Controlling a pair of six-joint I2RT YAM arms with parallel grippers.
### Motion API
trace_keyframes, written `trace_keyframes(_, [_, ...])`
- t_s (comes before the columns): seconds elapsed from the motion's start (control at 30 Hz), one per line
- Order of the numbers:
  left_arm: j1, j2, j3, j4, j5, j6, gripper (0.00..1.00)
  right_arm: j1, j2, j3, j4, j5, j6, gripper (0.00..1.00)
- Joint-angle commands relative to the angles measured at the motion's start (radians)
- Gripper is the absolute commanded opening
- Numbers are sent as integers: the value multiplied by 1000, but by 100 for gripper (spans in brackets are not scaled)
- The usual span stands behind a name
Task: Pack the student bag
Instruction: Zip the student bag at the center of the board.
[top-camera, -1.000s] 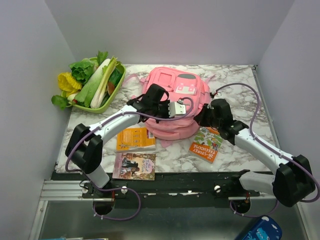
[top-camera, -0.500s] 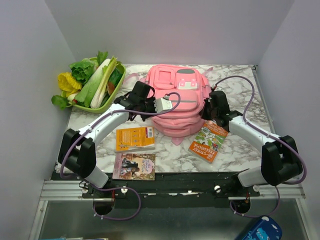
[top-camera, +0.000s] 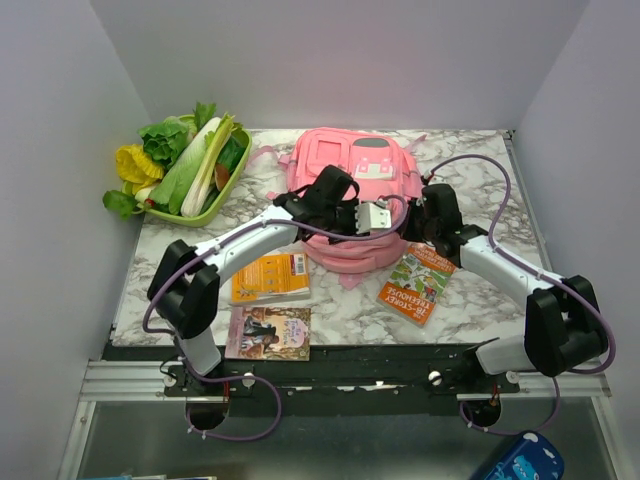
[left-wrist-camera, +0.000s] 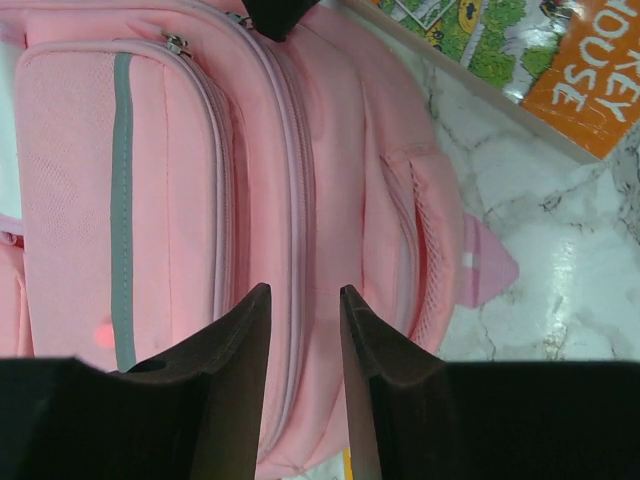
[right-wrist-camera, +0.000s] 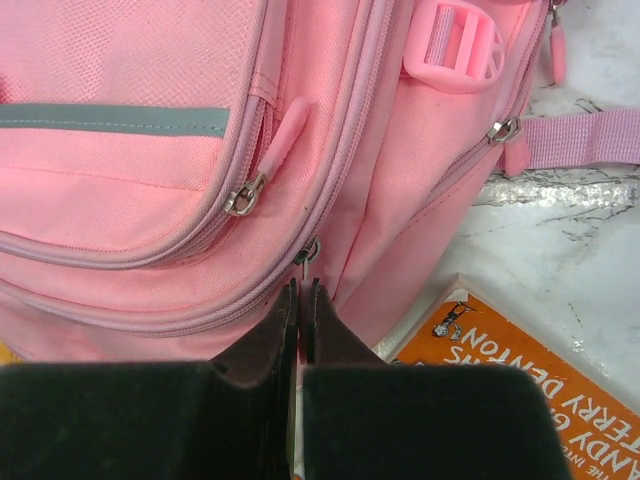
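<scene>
Over the student bag (top-camera: 335, 155), left arm (top-camera: 250, 238) arched.

There is one large soft pink fabric backpack (top-camera: 322, 160) and one white-and-grey marble counter (top-camera: 340, 305).

There are three thin paperback books:
- one yellow-orange book (top-camera: 272, 277)
- one purple-covered picture book (top-camera: 268, 332)
- one orange-and-green book (top-camera: 415, 285)

One lime-green oval plastic tray (top-camera: 205, 215) holds one heap of leafy vegetables (top-camera: 185, 150), too tangled to count singly. One blue packet (top-camera: 525, 458) shows at the bottom corner.

There are two white-and-black robot arms, the left arm (top-camera: 240, 240) and the right arm (top-camera: 500, 270). Each ends in one black two-finger tool, the left tool (left-wrist-camera: 305, 300) and the right tool (right-wrist-camera: 303, 295).
</scene>
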Motion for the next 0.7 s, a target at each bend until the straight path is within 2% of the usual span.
trace_keyframes(0.0, [8,70,73,21,36,-7,40,3,-28,-4,49,-89,0,1])
trace_keyframes(0.27, [2,185,182,-12,54,-29,42,3,-18,0,47,-117,-6,1])
trace_keyframes(0.6, [-32,246,156,40,-36,-9,44,3,-31,0,55,-152,0,1])
trace_keyframes(0.67, [-35,263,152,69,-82,-6,38,3,-36,2,55,-160,0,1])
